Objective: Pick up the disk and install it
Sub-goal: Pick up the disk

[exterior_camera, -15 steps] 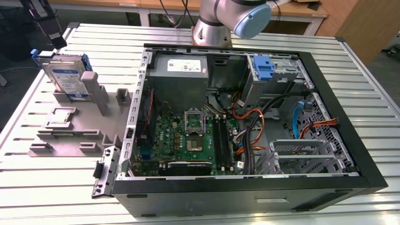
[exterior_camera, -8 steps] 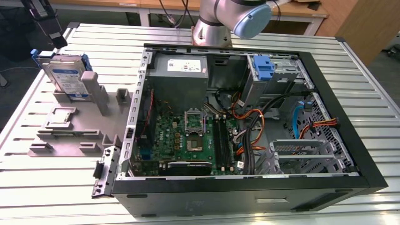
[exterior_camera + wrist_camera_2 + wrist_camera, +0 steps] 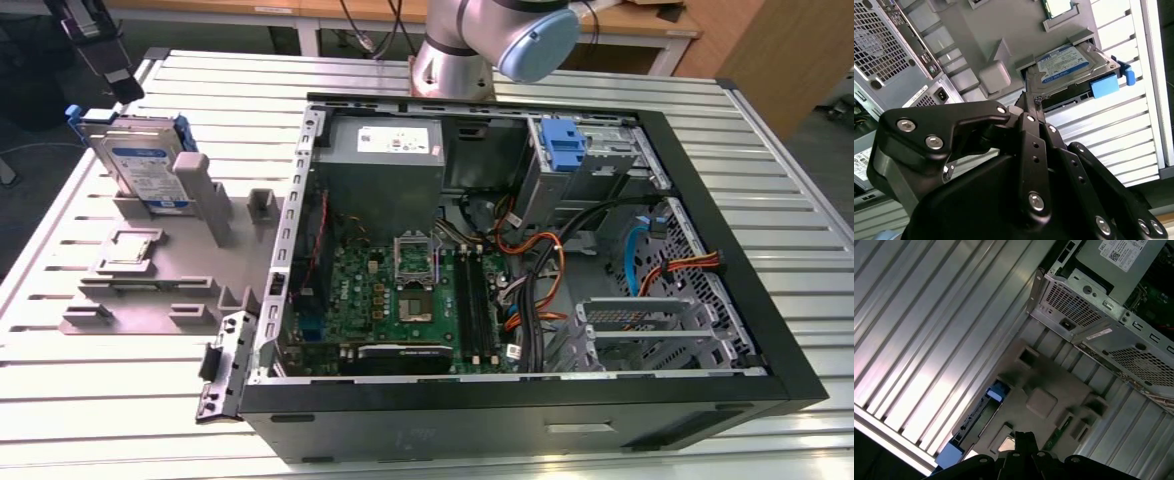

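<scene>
The disk point(image 3: 140, 165) stands on edge in a grey holder point(image 3: 160, 270) on the slatted table, at the exterior view's left. It is silver, with a white-and-blue label and blue rails. My gripper point(image 3: 123, 88) hangs just above its top edge, apart from it, with the black fingers together and nothing between them. In the second wrist view the disk point(image 3: 1066, 65) lies beyond the fingertips of the gripper point(image 3: 1030, 104). The first wrist view shows the disk point(image 3: 976, 415) edge-on beside the gripper point(image 3: 1024, 436).
An open computer case point(image 3: 747, 350) fills the middle and the exterior view's right, with motherboard, cables, a grey power supply point(image 3: 387, 145) and a blue latch piece point(image 3: 566, 150) at a drive bay. The arm's base point(image 3: 454, 60) stands behind the case.
</scene>
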You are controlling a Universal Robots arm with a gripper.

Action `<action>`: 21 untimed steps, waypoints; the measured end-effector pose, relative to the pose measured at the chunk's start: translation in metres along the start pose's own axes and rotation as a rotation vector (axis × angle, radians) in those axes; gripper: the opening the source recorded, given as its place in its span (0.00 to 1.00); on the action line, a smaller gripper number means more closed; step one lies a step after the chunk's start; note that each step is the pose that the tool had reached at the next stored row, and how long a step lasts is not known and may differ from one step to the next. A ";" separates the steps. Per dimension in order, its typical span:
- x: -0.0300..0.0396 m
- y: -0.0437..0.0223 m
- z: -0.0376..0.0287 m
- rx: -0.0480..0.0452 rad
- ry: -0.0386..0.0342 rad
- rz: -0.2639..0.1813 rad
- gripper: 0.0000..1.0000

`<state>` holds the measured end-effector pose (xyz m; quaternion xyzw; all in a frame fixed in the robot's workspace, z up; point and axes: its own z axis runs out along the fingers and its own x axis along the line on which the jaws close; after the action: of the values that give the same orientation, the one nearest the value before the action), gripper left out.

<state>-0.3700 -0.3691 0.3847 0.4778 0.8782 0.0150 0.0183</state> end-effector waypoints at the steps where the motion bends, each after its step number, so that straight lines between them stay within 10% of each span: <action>1: 0.0000 0.0000 0.0001 0.0001 -0.0002 0.004 0.10; 11: 0.0000 0.0000 0.0002 0.0004 -0.0011 0.024 0.10; 21: 0.0013 -0.0019 0.0007 0.0028 -0.0066 0.186 0.10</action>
<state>-0.3722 -0.3690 0.3839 0.5572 0.8301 0.0139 0.0191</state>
